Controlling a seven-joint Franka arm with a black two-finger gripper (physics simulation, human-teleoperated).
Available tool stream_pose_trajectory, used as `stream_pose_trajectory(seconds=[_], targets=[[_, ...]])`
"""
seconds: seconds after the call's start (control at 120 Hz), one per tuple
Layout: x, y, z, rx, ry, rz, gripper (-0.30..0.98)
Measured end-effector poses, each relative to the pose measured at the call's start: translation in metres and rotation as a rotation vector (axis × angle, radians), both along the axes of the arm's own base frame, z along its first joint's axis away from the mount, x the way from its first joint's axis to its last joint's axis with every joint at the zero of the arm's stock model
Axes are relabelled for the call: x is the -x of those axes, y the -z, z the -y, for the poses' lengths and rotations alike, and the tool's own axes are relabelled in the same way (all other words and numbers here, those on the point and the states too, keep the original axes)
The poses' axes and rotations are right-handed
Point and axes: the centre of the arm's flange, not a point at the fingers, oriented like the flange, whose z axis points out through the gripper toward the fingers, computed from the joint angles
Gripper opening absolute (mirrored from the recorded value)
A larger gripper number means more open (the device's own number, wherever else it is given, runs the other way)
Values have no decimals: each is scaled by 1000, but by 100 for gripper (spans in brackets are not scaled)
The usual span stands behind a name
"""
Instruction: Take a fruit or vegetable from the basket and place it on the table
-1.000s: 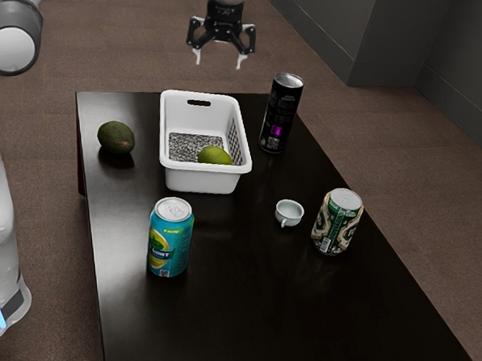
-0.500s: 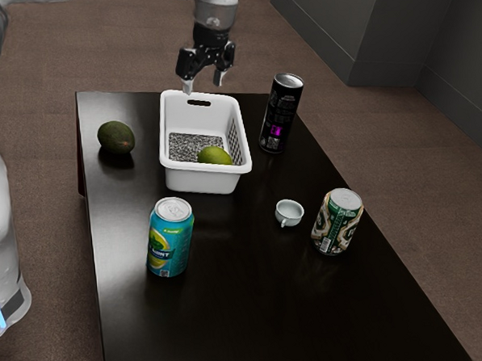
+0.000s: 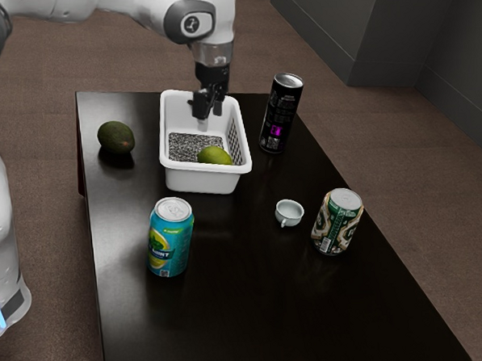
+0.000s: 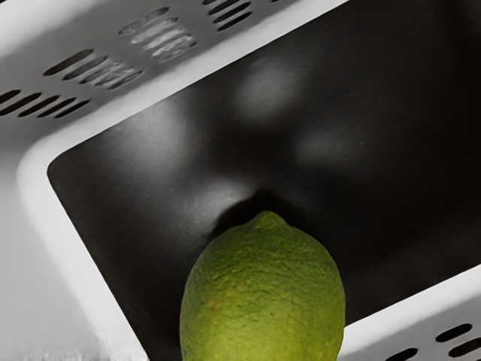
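Note:
My gripper (image 3: 205,121) is low over the far part of the white basket (image 3: 205,181), its lower end inside the rim; its state is hard to read, being seen at an angle. The green lime (image 3: 215,155) lies in the basket by the near wall, apart from the gripper. In the wrist view the lime (image 4: 263,301) rests large at the lower edge, over the dark basket floor (image 4: 301,135). A dark avocado (image 3: 116,138) lies on the black table (image 3: 248,309), toward the exterior view's left of the basket.
A tall black can (image 3: 282,114) stands beside the basket, toward the exterior view's right. Nearer the camera are a teal can (image 3: 170,237), a small white cup (image 3: 289,213) and a green patterned can (image 3: 337,222). The basket's slotted wall (image 4: 98,68) rises around the lime.
My gripper has come down from beyond the table's far edge to the basket and has turned. The lime, the basket and the other things have stayed where they were.

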Motion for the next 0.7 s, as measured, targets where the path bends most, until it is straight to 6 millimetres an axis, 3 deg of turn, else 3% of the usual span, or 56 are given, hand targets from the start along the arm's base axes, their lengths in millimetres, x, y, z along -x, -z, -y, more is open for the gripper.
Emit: stream_pose_trajectory(seconds=[0.275,0.7], targets=[[6,1,1,9,-119,58,69],[21,30,20,6,19,35,69]])
